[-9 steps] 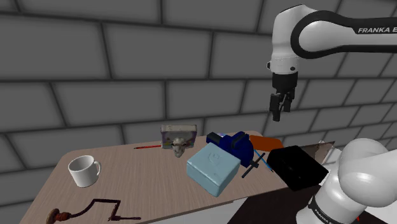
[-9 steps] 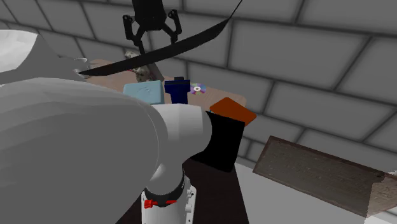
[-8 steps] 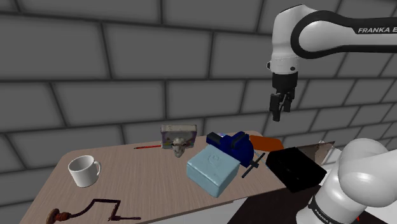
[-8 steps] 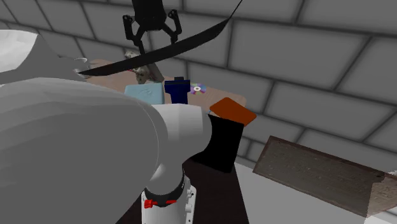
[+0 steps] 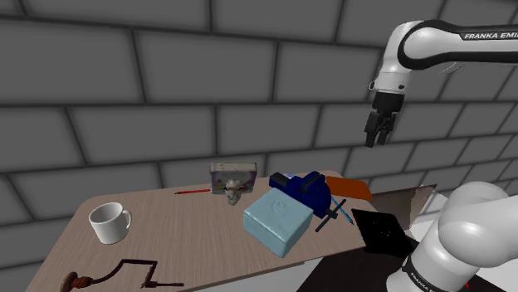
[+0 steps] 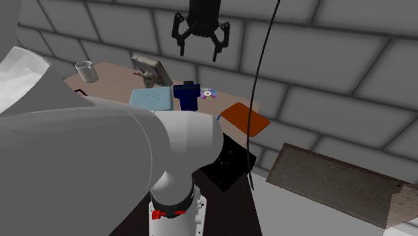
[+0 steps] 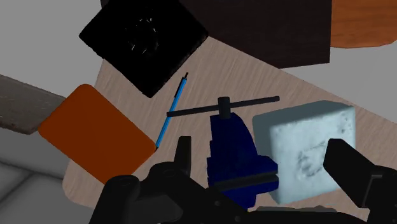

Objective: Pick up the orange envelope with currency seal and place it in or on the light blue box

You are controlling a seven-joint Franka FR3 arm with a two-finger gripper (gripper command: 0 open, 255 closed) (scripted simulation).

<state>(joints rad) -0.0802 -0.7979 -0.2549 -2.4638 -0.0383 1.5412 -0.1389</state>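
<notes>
now | wooden table [image 5: 183, 228] by grey block wall [image 5: 124, 83] | end effector [image 6: 199, 53] wide, empty, high above it

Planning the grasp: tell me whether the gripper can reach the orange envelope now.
Probably yes: the open gripper hangs high above the table, the orange envelope lies uncovered, and the blue vise stands clear of it.
</notes>
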